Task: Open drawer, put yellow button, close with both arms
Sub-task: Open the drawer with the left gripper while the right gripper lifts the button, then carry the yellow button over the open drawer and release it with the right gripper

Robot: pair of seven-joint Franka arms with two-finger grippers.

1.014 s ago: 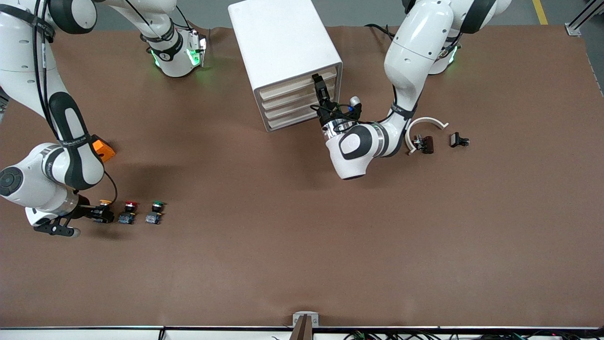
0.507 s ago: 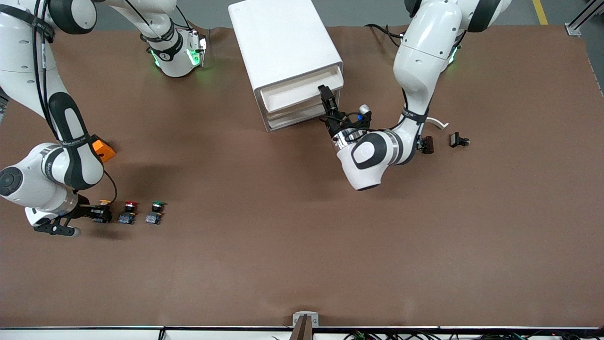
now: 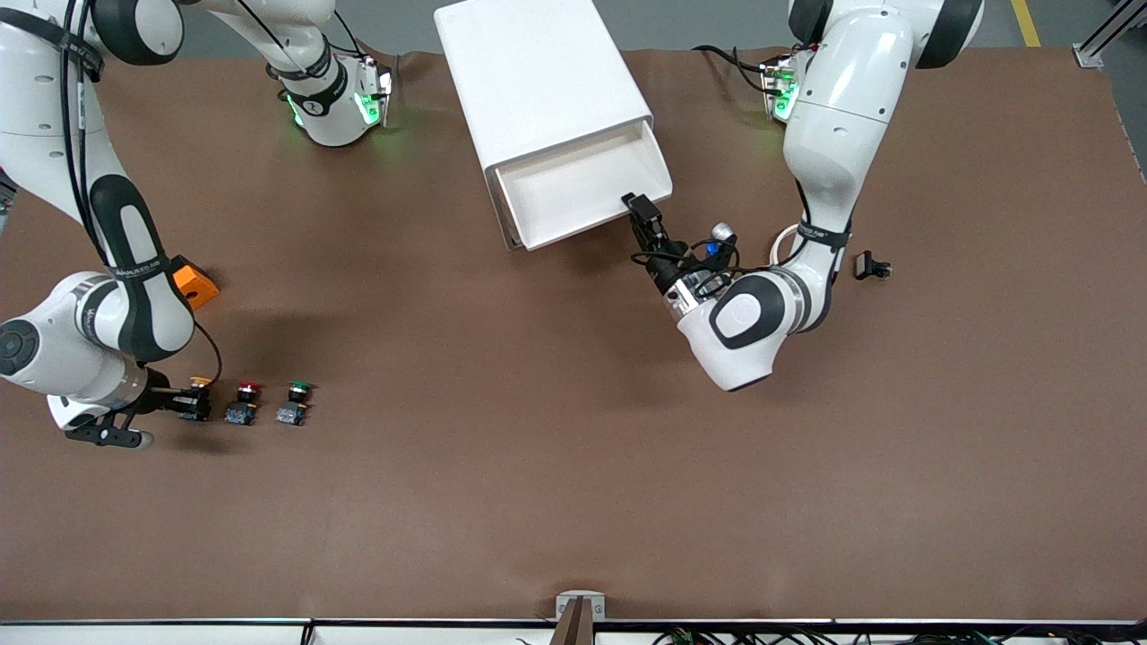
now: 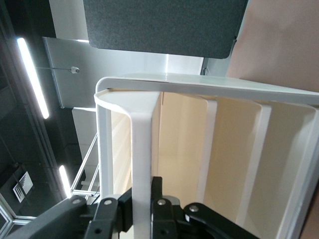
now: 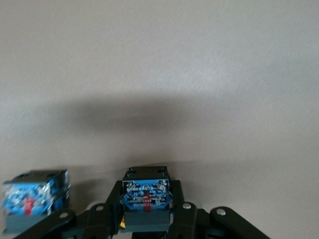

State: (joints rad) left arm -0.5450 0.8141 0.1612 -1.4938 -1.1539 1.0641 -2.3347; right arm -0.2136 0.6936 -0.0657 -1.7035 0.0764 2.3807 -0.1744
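Note:
The white cabinet [image 3: 538,81] stands at the table's edge farthest from the front camera. Its top drawer [image 3: 573,190] is pulled well out and looks empty. My left gripper [image 3: 641,208] is shut on the drawer's front lip at the corner toward the left arm's end; in the left wrist view the lip [image 4: 142,149] runs between the fingers [image 4: 160,199]. The yellow button [image 3: 199,386] stands on the table toward the right arm's end. My right gripper [image 3: 190,403] is shut on its black body [image 5: 147,201], low over the table.
A red-capped button [image 3: 246,392] and a green-capped button [image 3: 298,391] stand in a row beside the yellow one. An orange cube [image 3: 197,283] lies by the right arm. A small black part [image 3: 871,266] and a white ring [image 3: 785,236] lie by the left arm.
My left gripper has pulled the top drawer out toward the front camera, from shut to wide open. The right gripper has stayed at the yellow button.

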